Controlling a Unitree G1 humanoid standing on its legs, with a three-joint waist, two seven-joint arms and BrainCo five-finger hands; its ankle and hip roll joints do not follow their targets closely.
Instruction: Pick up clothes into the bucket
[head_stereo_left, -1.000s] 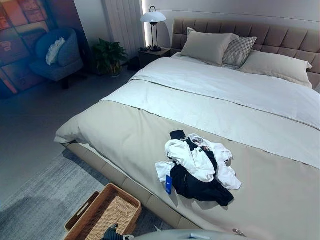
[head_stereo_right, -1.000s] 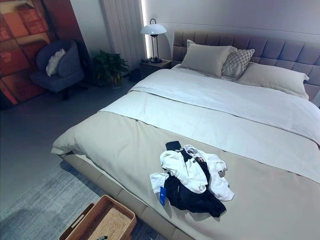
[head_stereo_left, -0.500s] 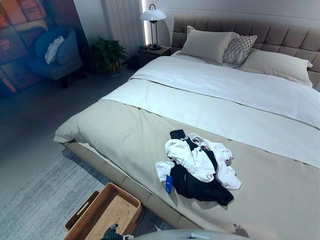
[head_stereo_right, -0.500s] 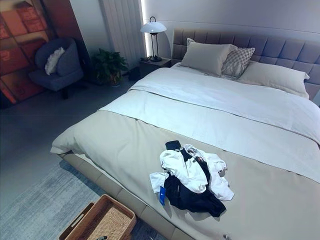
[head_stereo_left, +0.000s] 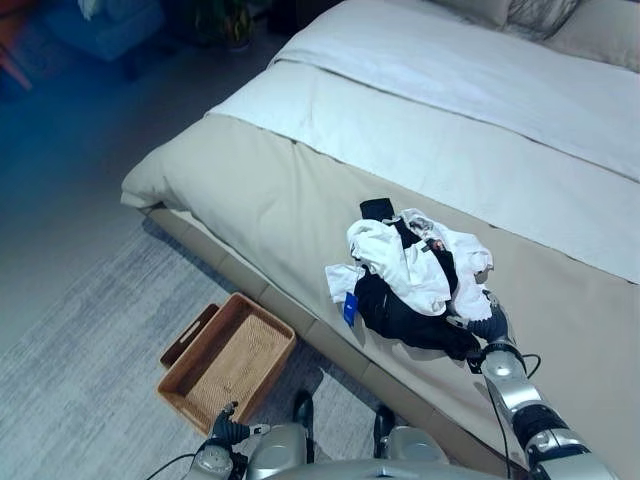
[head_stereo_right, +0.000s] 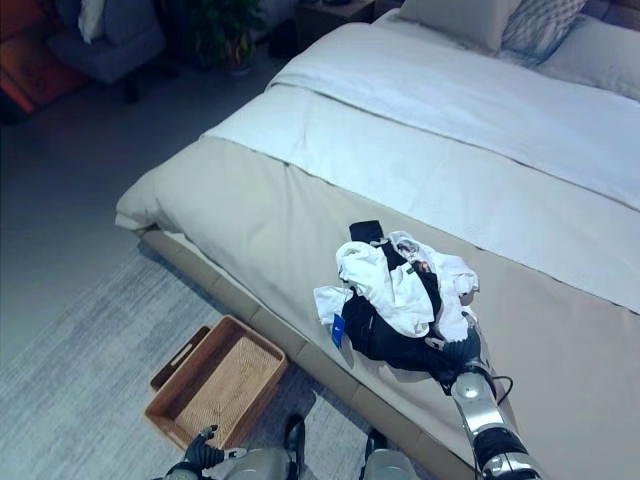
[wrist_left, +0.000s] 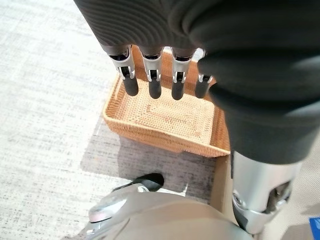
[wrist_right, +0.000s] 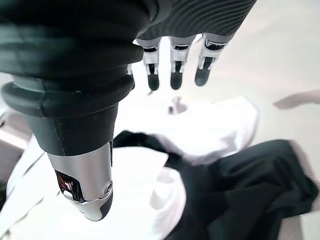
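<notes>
Hovering just above the clothes pile (head_stereo_left: 415, 285) on the bed (head_stereo_left: 250, 190), the right robot hand (head_stereo_right: 458, 350) is holding fingers (wrist_right: 173, 75) straight, apart. Blue tag (head_stereo_left: 349, 309) unreadable. Left robot hand (wrist_left: 160, 82), fingers relaxed, is hanging over the basket (head_stereo_left: 225, 360) on the floor.

Head eyes share bed (head_stereo_left: 300, 190); wrist cameras close, downward.

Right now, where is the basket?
The basket sits on the rug beside the bed, left of the clothes pile, just ahead of the left robot hand.
</notes>
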